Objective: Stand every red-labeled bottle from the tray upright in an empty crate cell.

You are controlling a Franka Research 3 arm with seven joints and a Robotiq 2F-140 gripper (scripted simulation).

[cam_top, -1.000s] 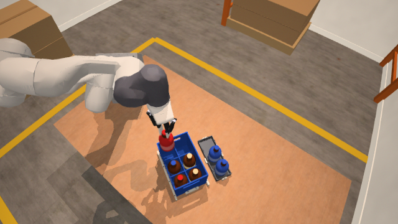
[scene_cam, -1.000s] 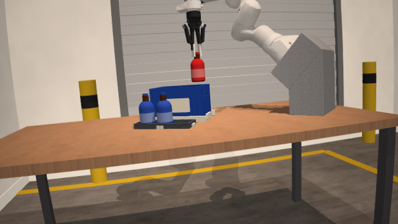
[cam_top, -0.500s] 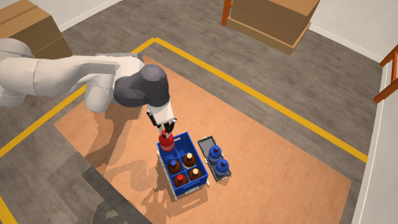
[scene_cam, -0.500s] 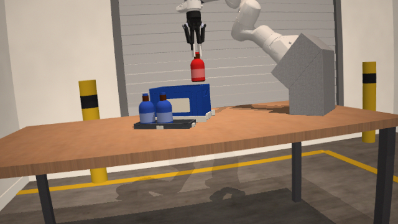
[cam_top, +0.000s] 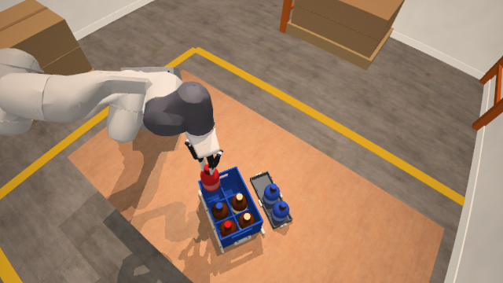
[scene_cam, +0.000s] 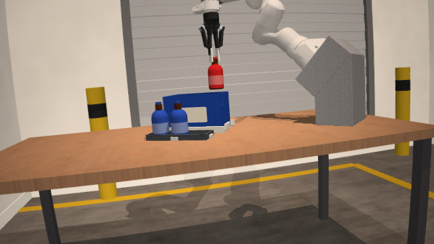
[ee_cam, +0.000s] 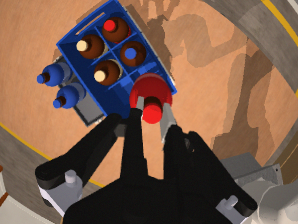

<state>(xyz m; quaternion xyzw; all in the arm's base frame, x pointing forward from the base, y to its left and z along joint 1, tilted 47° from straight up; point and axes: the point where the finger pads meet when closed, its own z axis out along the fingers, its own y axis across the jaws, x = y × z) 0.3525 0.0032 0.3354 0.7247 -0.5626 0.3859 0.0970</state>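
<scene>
My gripper [cam_top: 211, 162] [scene_cam: 214, 55] [ee_cam: 151, 108] is shut on the neck of a red-labeled bottle [cam_top: 210, 180] [scene_cam: 215, 76] [ee_cam: 150, 96]. The bottle hangs upright just above the blue crate [cam_top: 253, 214] [scene_cam: 220, 108] [ee_cam: 67, 50], over its far end cell. Four brown bottles stand in the crate's other cells, among them one with a red cap [cam_top: 227, 226] [ee_cam: 112, 28] and one with a blue cap [cam_top: 219, 208] [ee_cam: 132, 52]. Two blue-labeled bottles [cam_top: 272, 193] [cam_top: 280, 211] [scene_cam: 160, 119] [scene_cam: 178, 118] [ee_cam: 55, 76] stand upright on the dark tray [cam_top: 259, 181] [scene_cam: 193, 135] beside the crate.
The crate and tray sit on a wooden table [cam_top: 334, 204] [scene_cam: 271, 142]. The grey robot base block [scene_cam: 339, 85] stands at the table's back right. Yellow bollards [scene_cam: 96, 108] and cardboard boxes [cam_top: 346, 23] stand off the table.
</scene>
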